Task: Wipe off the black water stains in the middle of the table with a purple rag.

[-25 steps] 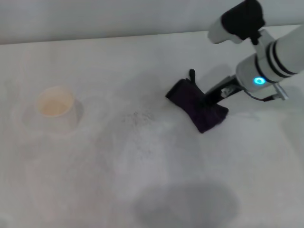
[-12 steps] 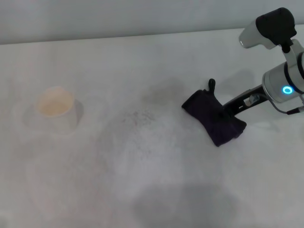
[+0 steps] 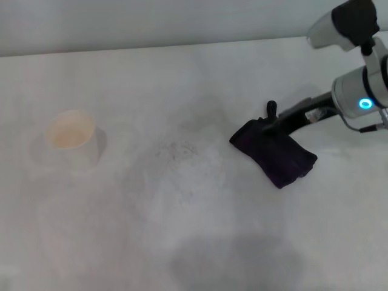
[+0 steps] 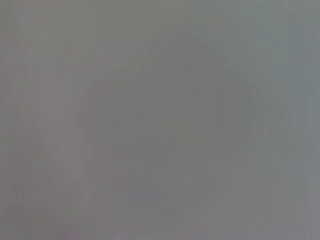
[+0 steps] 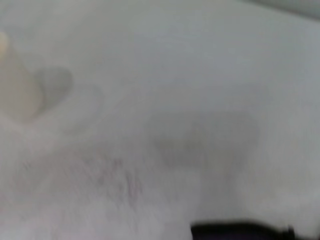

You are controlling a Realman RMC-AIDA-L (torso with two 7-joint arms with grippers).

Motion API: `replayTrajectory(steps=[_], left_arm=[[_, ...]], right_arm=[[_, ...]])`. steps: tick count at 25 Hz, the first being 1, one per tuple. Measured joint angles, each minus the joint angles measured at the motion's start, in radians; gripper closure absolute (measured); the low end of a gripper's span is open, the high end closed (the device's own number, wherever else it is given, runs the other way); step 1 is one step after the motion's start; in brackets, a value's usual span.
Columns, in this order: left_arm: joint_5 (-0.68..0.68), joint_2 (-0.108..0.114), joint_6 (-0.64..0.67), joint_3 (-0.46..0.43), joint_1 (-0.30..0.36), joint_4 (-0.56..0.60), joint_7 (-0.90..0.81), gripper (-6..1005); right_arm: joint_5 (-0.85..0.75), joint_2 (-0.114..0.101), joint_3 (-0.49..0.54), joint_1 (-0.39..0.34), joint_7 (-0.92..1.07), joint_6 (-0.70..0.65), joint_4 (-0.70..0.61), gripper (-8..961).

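The purple rag (image 3: 274, 155) lies flat on the white table (image 3: 200, 242), right of the middle, with its small loop (image 3: 271, 108) at the far edge. My right gripper (image 3: 276, 124) reaches in from the right, and its tip is at the rag's far edge beside the loop. No round black blot shows; only faint grey speckles (image 3: 179, 148) mark the table left of the rag. They also show in the right wrist view (image 5: 120, 180). A dark strip (image 5: 240, 231) sits at that view's edge. My left gripper is out of view.
A white paper cup (image 3: 70, 140) stands at the left of the table and shows blurred in the right wrist view (image 5: 15, 95). The table's far edge (image 3: 151, 48) meets a grey wall. The left wrist view shows only plain grey.
The right arm dragged the rag to the right, away from the speckled patch. Since then the rag has stayed put and the gripper tip has shifted up to the rag's far edge.
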Motion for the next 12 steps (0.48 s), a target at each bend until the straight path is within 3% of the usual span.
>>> replayTrajectory(steps=[6, 11, 12], left_arm=[[-0.001, 0.0, 0.001, 0.0, -0.003, 0.0, 0.0, 119], [-0.009, 0.002, -0.011, -0.001, -0.005, -0.002, 0.0, 119], [-0.011, 0.002, -0.016, -0.002, -0.006, -0.003, 0.0, 119]], right_arm=[[0.169, 0.001, 0.194, -0.002, -0.195, -0.071, 0.053, 455], [0.609, -0.001, 0.434, -0.01, -0.6, -0.092, 0.306, 343], [0.706, -0.001, 0.466, -0.018, -0.687, -0.086, 0.364, 242]])
